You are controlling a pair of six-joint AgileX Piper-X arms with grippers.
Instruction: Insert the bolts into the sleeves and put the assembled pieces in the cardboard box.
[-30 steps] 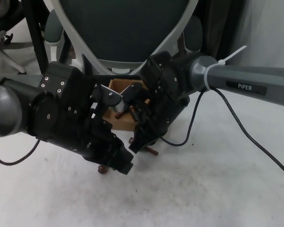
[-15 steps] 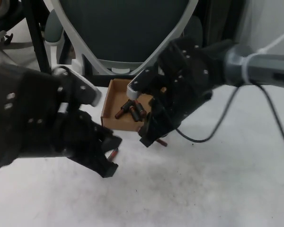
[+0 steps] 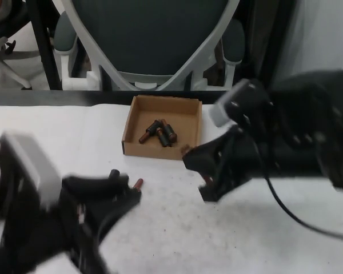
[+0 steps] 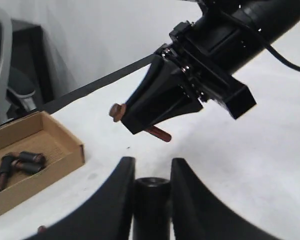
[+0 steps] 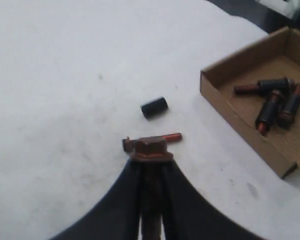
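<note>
Our left claw [image 4: 151, 167] is closed on a black sleeve [image 4: 151, 202], which sits snug between its two fingers; in the high view this claw is on the near left side of the white bench [image 3: 263, 240]. Our right claw [image 5: 150, 161] is pinched narrow on a rusty bolt [image 5: 150, 146]; the bolt's head sticks out past the fingertips, and in the left wrist view we see its thin end poke out the other side. The two claws face each other but are apart; the bolt is not in the sleeve. On the bench between them lie a loose bolt [image 5: 171, 136] and a loose sleeve [image 5: 154, 107]; they are near each other but not touching. The cardboard box [image 3: 160, 152] sits near the far edge of the bench, past both claws; inside it we see a few put-together pieces [image 3: 159, 132] in a little heap. A grey chair [image 3: 154, 34] stands behind the bench.
</note>
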